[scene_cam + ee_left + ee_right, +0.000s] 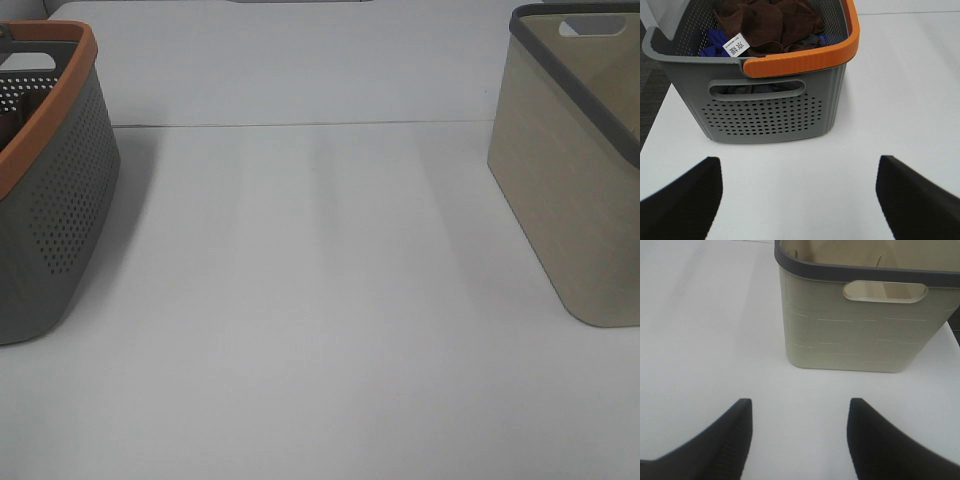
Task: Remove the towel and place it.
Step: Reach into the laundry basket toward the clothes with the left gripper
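The towel (771,22) is dark brown, its tag (736,45) white. The perforated grey basket (765,117) is orange-rimmed, the beige basket (855,340) charcoal-rimmed.

Soft cloth towel (771,22), perforated plastic basket (765,119) (matt)

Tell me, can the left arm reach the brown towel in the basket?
Probably yes: the towel lies on top in the open grey basket, only bare table between, and the left jaws stand open.

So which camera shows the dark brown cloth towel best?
The left wrist view: the dark brown cloth towel lies crumpled, white tag showing, inside the orange-rimmed grey perforated plastic basket. The exterior high view shows mostly that basket's outside; the right wrist view only a beige plastic basket.
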Controlling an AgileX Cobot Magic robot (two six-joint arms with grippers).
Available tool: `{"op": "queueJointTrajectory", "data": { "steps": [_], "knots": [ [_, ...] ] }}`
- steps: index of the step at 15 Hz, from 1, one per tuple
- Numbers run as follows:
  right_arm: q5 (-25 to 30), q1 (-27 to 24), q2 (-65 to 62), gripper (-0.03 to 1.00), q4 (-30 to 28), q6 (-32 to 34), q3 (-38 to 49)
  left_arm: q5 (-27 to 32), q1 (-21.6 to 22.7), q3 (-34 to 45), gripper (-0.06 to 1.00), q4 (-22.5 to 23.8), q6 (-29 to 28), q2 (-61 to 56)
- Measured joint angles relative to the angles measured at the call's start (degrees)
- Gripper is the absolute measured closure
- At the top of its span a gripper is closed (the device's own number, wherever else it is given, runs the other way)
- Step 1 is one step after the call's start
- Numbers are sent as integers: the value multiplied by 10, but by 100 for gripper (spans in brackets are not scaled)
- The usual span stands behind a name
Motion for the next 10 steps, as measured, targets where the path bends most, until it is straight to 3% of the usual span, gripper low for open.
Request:
{"op": "queueJointTrajectory", "data": {
  "steps": [10],
  "knots": [
    [0, 0, 0, 41, 0, 0, 0, 0, 0, 0, 15, 0, 0, 0]
  ]
}}
